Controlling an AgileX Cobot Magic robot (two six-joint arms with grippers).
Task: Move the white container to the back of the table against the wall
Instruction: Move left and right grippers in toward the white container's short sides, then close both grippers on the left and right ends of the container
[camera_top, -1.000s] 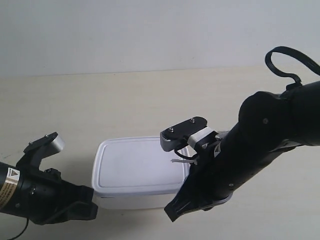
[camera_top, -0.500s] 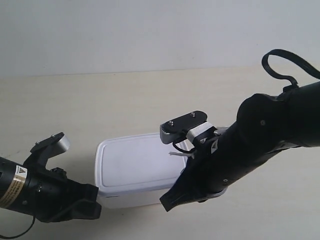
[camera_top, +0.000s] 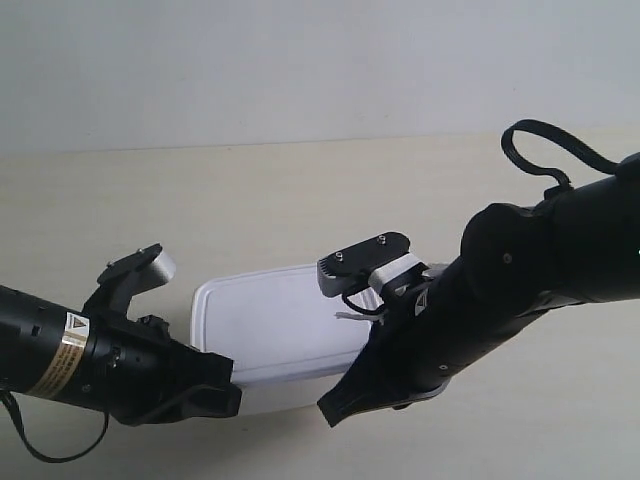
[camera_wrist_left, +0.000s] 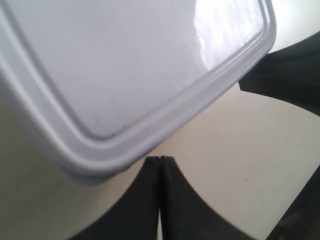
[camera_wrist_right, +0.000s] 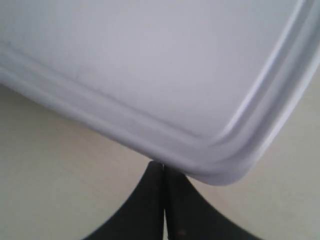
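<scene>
Shut tight and holding nothing at the left gripper (camera_wrist_left: 159, 167), tips right at the edge of the white container (camera_wrist_left: 125, 65). Same at the right gripper (camera_wrist_right: 164, 175), by a rounded corner. Lies just ahead of both, long side along the wall (camera_top: 300, 70), well short of it on the table (camera_top: 300, 200). Hides the ends of its front side behind both arms. Cannot tell if touching.

The white container (camera_top: 270, 320) looks like smooth, faintly glossy plastic, the table (camera_top: 300, 200) a matt, pale surface, the wall (camera_top: 300, 70) smooth and matt, and my left gripper (camera_wrist_left: 159, 167) and right gripper (camera_wrist_right: 164, 172) dull black, seemingly plastic.
</scene>
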